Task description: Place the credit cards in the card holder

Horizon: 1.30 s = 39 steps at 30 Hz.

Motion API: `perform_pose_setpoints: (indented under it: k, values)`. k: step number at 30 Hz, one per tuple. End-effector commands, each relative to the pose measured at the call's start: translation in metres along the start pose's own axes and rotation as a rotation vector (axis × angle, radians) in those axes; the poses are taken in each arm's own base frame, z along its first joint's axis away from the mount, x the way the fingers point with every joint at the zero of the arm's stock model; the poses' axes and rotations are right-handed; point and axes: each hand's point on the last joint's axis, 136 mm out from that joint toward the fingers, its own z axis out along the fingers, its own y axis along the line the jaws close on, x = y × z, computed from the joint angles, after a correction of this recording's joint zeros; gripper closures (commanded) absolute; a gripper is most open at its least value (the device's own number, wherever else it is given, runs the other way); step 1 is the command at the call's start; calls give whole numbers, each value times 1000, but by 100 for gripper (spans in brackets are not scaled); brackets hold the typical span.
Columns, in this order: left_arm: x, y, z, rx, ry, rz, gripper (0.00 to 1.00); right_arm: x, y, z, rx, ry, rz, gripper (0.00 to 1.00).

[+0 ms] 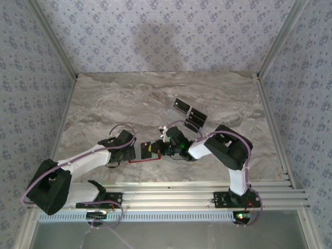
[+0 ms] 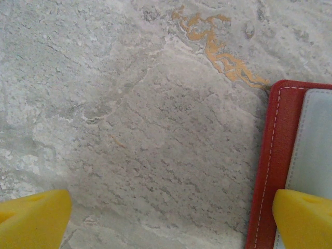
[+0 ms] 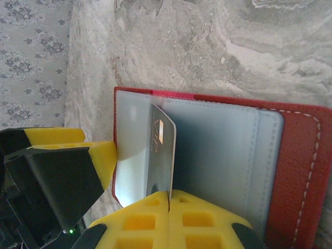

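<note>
On the marble table (image 1: 104,104) the red card holder (image 3: 306,155) lies open between the arms. The left gripper (image 2: 171,212) hangs wide open at its edge and would do well to pin it down. The right gripper (image 3: 168,199) pinches one credit card (image 3: 163,150) on edge over the grey lining. It should go squarely into the pocket. Spare cards (image 1: 181,105) lie farther back.

Left tool (image 2: 168,220): two yellow fingertips (image 2: 31,218) sit at the lower corners, spread wide, with bare tabletop (image 2: 129,129) between them. The tabletop is grey and marble-like, with an orange vein (image 2: 223,54) near the top. Card holder (image 2: 275,155) at the right edge: red, pale stitching along the border, grey inner panel (image 2: 314,140). The lower-right fingertip overlaps its lower part; contact cannot be told.
</note>
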Motion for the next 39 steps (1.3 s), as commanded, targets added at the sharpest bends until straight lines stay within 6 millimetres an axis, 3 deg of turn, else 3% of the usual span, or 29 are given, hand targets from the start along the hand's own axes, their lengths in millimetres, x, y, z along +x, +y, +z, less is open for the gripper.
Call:
perform_pose_setpoints:
  k: [1,39]
  values:
    - [2,4,-1,-28,10,8,0,4,-16,5,45,18,25,100]
    - [2,3,0,-30,10,12,0,20,-9,21,53,78,18,100]
